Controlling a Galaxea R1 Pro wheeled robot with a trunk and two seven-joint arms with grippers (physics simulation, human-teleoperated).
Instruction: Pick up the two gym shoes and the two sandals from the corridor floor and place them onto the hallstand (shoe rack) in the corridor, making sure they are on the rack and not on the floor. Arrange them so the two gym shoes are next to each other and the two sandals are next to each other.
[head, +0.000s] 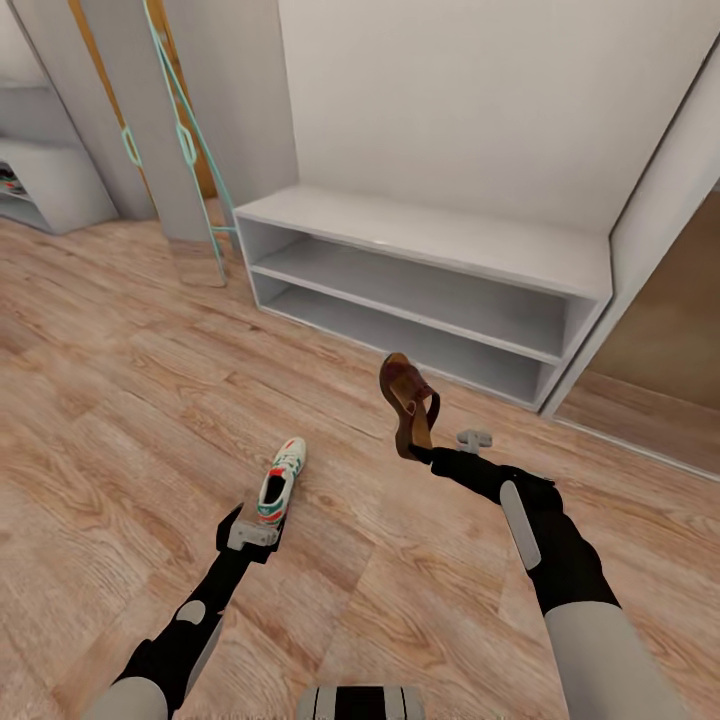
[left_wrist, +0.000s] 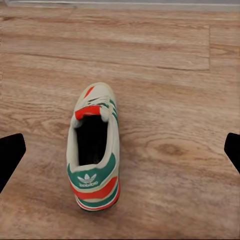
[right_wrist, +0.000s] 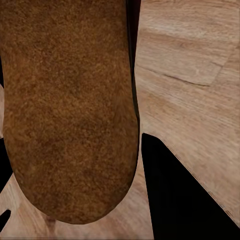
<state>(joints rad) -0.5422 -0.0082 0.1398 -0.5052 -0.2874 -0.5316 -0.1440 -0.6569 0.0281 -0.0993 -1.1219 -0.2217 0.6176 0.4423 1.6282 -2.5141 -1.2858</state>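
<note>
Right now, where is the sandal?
In the head view, the sandal is held off the floor in the right end effector, toe up, in front of the hallstand and right of the gym shoe.

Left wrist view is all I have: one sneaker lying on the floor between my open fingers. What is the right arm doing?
Observer: The right gripper holds a sandal up off the floor, standing roughly on end.
Operator: Is the rack near?
Observer: Yes, the rack stands straight ahead, just beyond the sandal; the parts of its two shelves in the head view are bare.
Operator: Is my left gripper touching the sneaker?
Observer: Hard to tell. In the head view the left gripper sits right at the heel of the sneaker; in your view the shoe lies clear between the fingers.
</note>
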